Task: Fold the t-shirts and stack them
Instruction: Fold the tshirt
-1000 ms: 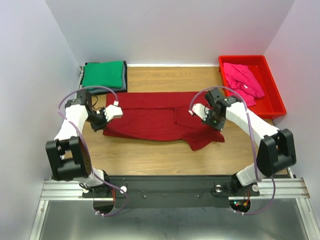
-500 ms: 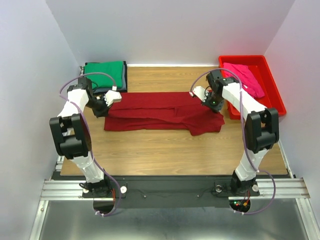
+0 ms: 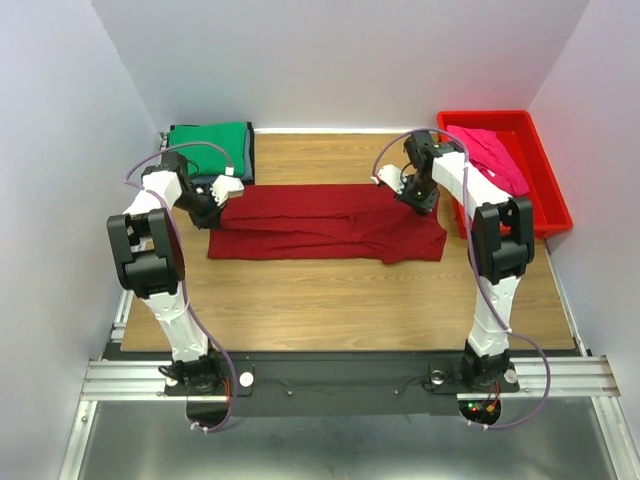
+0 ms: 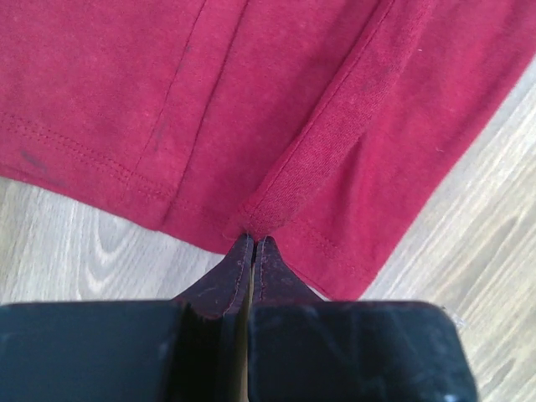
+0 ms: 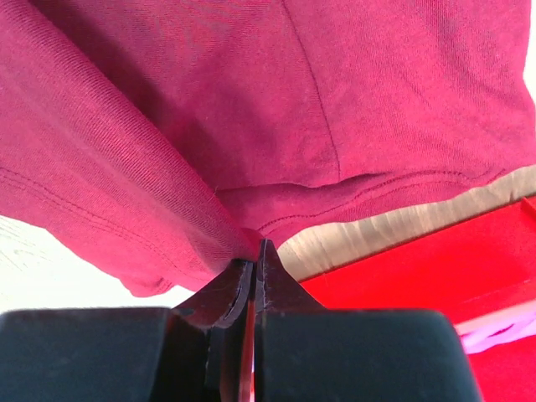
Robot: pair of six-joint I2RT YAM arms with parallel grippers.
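A maroon t-shirt (image 3: 320,222) lies folded into a long band across the middle of the table. My left gripper (image 3: 216,203) is shut on the middle of its left end, where a fold of hem (image 4: 289,172) runs into the closed tips (image 4: 253,244). Partway along the right end my right gripper (image 3: 418,195) is shut on a pinch of the same maroon t-shirt (image 5: 209,117), lifted a little off the wood. A folded green t-shirt (image 3: 207,149) rests on a dark grey one (image 3: 247,165) at the back left. The pink t-shirt (image 3: 490,158) lies crumpled in the red tray.
The red plastic tray (image 3: 545,195) stands at the back right, and its wall (image 5: 435,260) shows just beyond my right gripper. White walls close in the table on three sides. Bare wood lies between the maroon cloth and the arm bases.
Both grippers have carried the maroon shirt's near edge away from the arm bases towards its far edge, folding it into a narrower band. Both arms now reach further back.
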